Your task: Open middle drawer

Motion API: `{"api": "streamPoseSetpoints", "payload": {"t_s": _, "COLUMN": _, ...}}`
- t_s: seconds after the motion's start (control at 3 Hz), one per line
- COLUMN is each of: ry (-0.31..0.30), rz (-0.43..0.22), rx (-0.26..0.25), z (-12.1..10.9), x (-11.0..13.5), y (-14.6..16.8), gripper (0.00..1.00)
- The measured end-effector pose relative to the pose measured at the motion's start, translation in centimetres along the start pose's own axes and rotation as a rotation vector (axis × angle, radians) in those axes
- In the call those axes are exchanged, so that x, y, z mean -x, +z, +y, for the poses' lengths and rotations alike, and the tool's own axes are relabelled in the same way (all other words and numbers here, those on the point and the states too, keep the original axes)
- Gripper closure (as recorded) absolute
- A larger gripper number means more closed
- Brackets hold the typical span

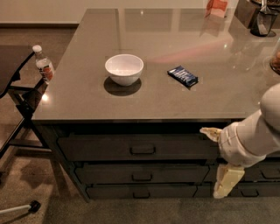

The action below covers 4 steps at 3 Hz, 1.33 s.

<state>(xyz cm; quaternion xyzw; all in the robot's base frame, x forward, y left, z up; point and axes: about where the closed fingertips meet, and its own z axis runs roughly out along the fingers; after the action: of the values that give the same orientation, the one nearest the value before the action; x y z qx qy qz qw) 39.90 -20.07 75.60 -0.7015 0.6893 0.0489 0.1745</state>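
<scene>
The middle drawer (109, 173) is the second of three wide dark grey fronts stacked under the grey counter (175, 100). It sits shut and flush, with its small loop handle (142, 177) at the centre. My gripper (227, 180) hangs at the lower right in front of the drawer stack, on the end of the white arm (249, 138). It is to the right of the middle drawer's handle, about level with it, and apart from it. Nothing is seen in its hold.
On the counter stand a white bowl (124, 68) and a blue packet (183, 75), with an orange bag (216, 6) and a dark appliance (262, 19) at the back. A water bottle (44, 65) stands on a black frame (22, 94) at left. The top drawer (100, 148) and bottom drawer (109, 191) are shut.
</scene>
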Motion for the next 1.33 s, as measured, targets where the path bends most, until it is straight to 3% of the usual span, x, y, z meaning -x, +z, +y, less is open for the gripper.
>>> {"api": "streamPoseSetpoints", "payload": {"t_s": 0.33, "ry": -0.005, "rz": -0.028, "rx": -0.041, "z": 0.6, "x": -1.3, "y": 4.0, "gripper": 0.0}}
{"api": "streamPoseSetpoints", "payload": {"t_s": 0.67, "ry": 0.033, "rz": -0.034, "rx": -0.047, "z": 1.9, "x": -3.7, "y": 8.1, "gripper": 0.0}}
{"api": "streamPoseSetpoints", "payload": {"t_s": 1.0, "ry": 0.084, "rz": -0.016, "rx": -0.019, "z": 2.0, "x": -5.8, "y": 12.7, "gripper": 0.0}}
{"api": "streamPoseSetpoints", "payload": {"t_s": 1.33, "ry": 0.084, "rz": -0.016, "rx": -0.019, "z": 2.0, "x": -5.8, "y": 12.7, "gripper": 0.0}}
